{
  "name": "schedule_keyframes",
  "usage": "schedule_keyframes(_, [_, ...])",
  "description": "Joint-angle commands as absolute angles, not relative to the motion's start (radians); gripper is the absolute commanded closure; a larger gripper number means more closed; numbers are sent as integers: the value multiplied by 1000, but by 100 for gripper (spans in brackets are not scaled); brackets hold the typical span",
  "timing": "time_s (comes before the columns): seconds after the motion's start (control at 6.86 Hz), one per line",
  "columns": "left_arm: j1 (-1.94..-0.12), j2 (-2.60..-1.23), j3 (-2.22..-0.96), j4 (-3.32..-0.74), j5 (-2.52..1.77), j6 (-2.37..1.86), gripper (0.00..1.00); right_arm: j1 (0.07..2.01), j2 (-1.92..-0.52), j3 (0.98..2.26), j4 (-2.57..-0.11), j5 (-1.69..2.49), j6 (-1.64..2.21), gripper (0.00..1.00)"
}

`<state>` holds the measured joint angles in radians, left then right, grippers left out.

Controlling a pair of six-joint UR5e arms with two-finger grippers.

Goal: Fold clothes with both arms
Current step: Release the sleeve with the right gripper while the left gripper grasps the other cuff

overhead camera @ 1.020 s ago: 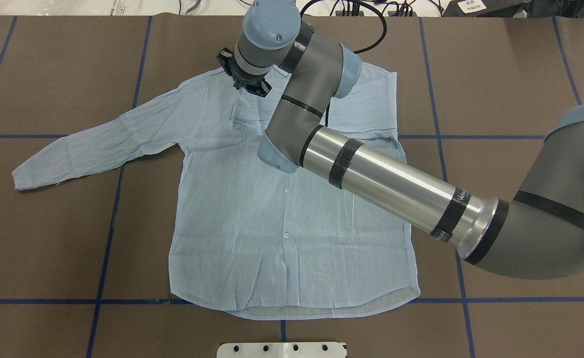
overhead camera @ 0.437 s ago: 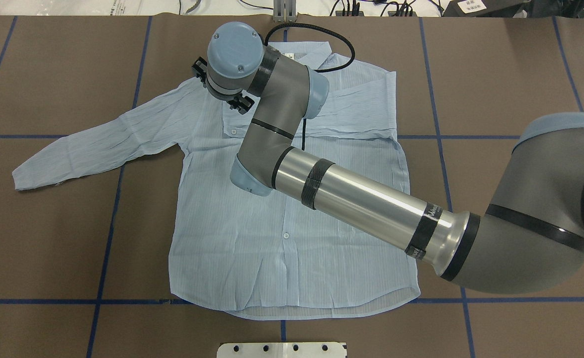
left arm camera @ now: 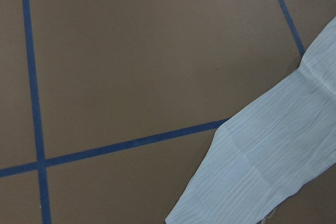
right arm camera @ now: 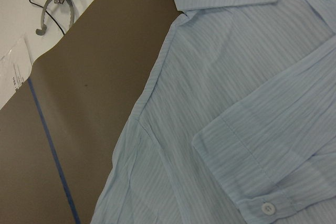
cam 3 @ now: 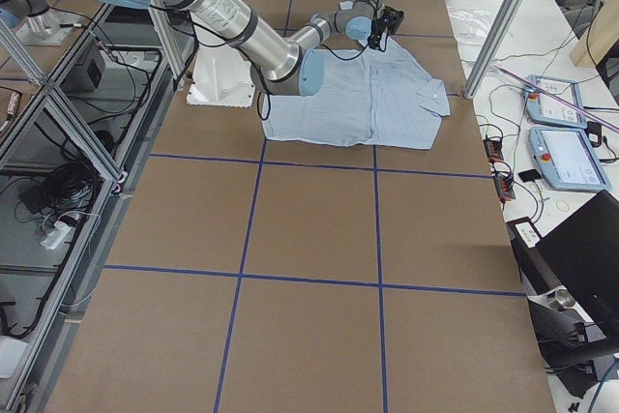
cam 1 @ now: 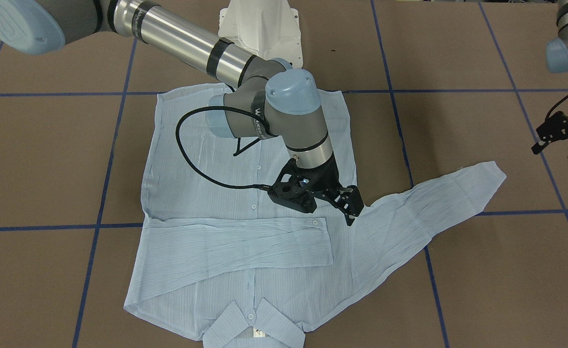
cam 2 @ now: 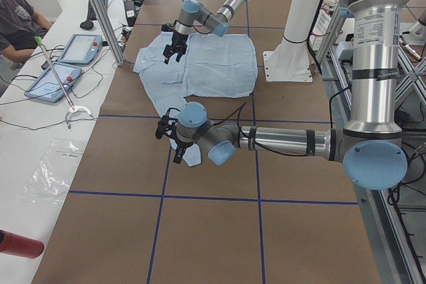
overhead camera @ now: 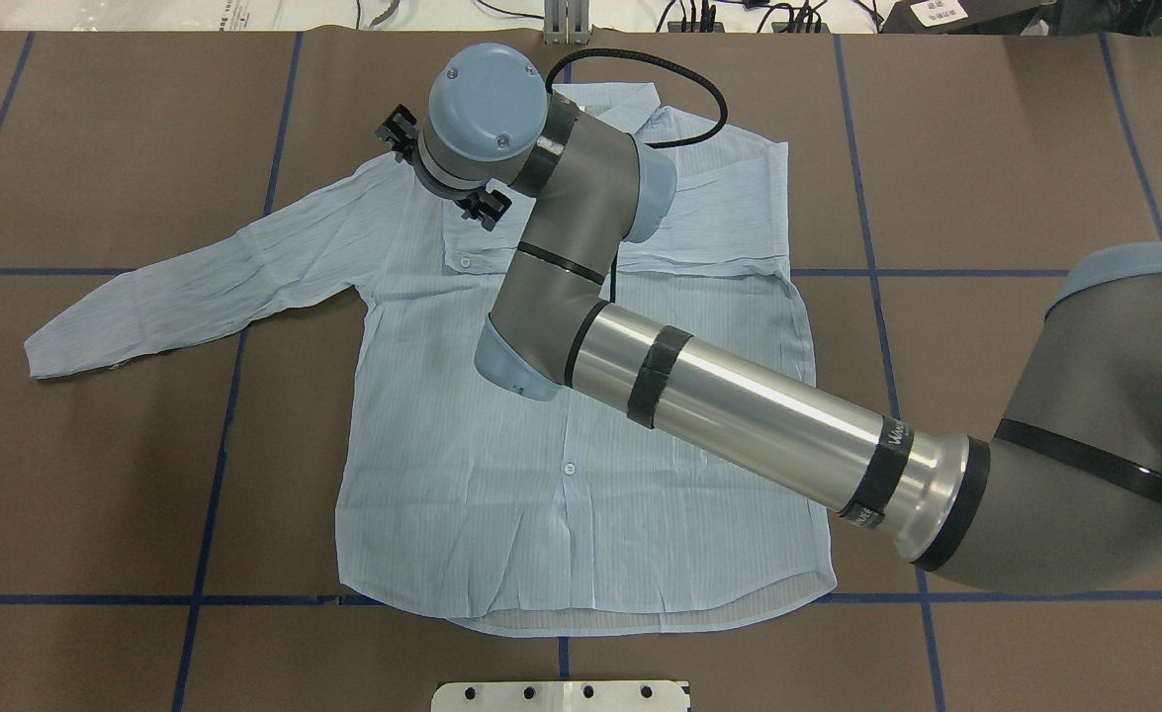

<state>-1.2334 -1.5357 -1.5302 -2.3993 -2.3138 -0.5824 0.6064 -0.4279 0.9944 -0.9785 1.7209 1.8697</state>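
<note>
The light-blue striped shirt (overhead camera: 501, 475) lies flat, front up, collar (cam 1: 252, 324) at the far side from the robot. One sleeve (cam 1: 240, 241) is folded across the chest; the other sleeve (overhead camera: 195, 287) stretches out flat toward the robot's left. My right gripper (cam 1: 350, 208) hangs open and empty just above the shirt's shoulder where that sleeve begins; it also shows in the overhead view (overhead camera: 442, 168). My left gripper (cam 1: 557, 152) is open and empty, off the shirt, beyond the sleeve's cuff (left arm camera: 273, 166). The right wrist view shows the folded sleeve's buttoned cuff (right arm camera: 273, 150).
The brown table (overhead camera: 96, 475) carries a grid of blue tape lines (overhead camera: 215, 445). The white pedestal base (cam 1: 259, 29) stands at the robot's edge. A black cable (cam 1: 182, 145) loops from the right wrist over the shirt. Teach pendants (cam 2: 63, 64) lie on a side bench.
My right arm has opened its gripper and moved it only a little, staying near the shoulder by the outstretched sleeve. The shirt has not moved, except for a slight shift of the folded sleeve's cuff. The left gripper's tip now shows at the overhead view's left edge.
</note>
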Motion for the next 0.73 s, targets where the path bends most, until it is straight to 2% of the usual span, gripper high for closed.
schedule_keyframes(0.0, [-1126,-1632,-1289,-2601,-2310,-803,0,627,-509,1138,-1043,1724,1862,0])
schedule_keyframes(0.15, [-1108,-1632,-1282,-2599,-2312,-811,1,632,-523,1150,-1046,1726,1861,0])
schedule_keyframes(0.58, [-1062,-1632,-1266,-2603,-2315,-851,13,638,-531,1150,-1043,1726,1847,0])
